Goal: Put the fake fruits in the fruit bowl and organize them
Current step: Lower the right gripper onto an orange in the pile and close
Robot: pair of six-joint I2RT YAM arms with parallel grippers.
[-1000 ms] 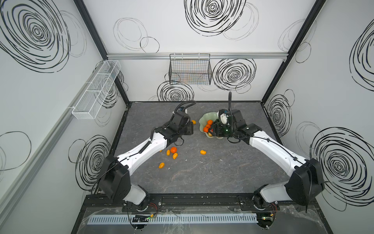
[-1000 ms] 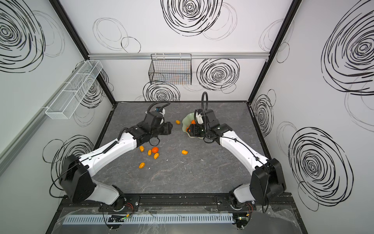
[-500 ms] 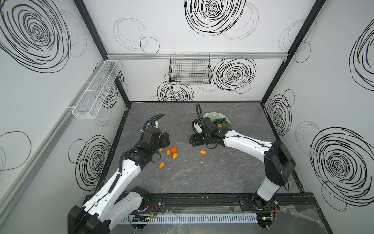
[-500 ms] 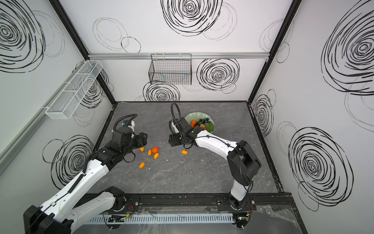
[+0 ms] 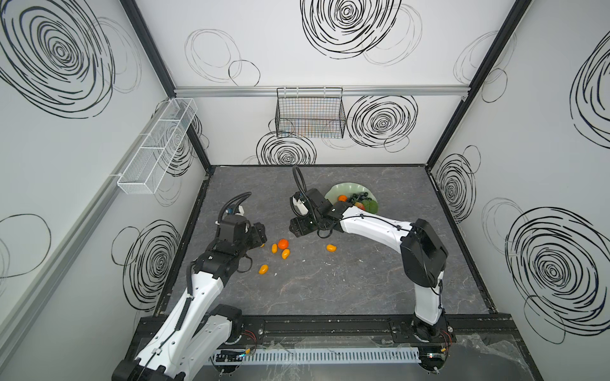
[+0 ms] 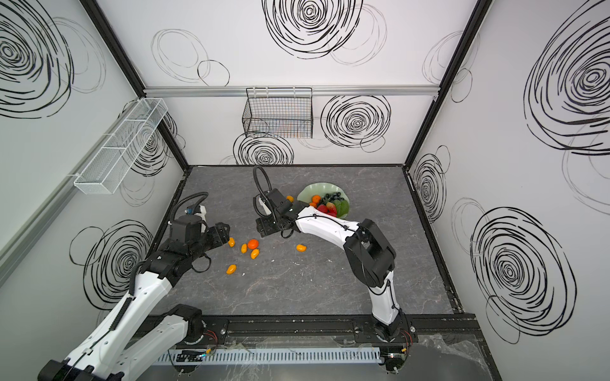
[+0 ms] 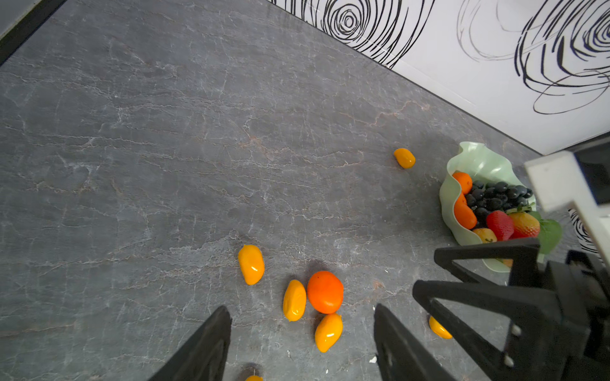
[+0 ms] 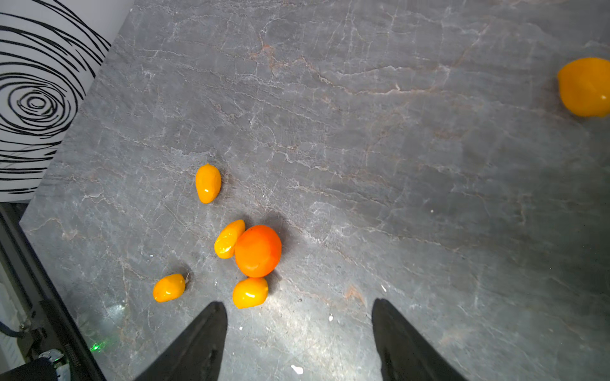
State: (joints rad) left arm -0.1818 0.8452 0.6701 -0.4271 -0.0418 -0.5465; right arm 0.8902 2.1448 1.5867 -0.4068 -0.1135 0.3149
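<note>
The mint-green fruit bowl [image 5: 340, 190] [image 6: 310, 191] [image 7: 475, 161] stands at the back right, holding tangerines, a dark grape bunch [image 7: 498, 196] and strawberries [image 7: 500, 225]. One tangerine [image 5: 283, 243] [image 7: 325, 292] [image 8: 258, 250] lies mid-table with several kumquats [image 5: 285, 253] [image 8: 208, 183] round it. Another kumquat [image 5: 331, 247] lies to its right, and one [image 6: 289, 198] sits beside the bowl. My left gripper [image 5: 260, 232] [image 7: 301, 308] hangs open and empty just left of the cluster. My right gripper [image 5: 298, 227] [image 8: 297, 303] is open and empty behind the cluster.
A black wire basket [image 5: 310, 115] hangs on the back wall. A white mesh basket [image 5: 158, 145] runs along the left wall. A raised black frame [image 5: 198, 211] borders the grey tabletop. Small white crumbs [image 8: 296, 369] dot the surface.
Both grippers have left the bowl area and come down toward the loose fruits. The left arm pulled back left; the right swung left. Both jaws have spread wider.
</note>
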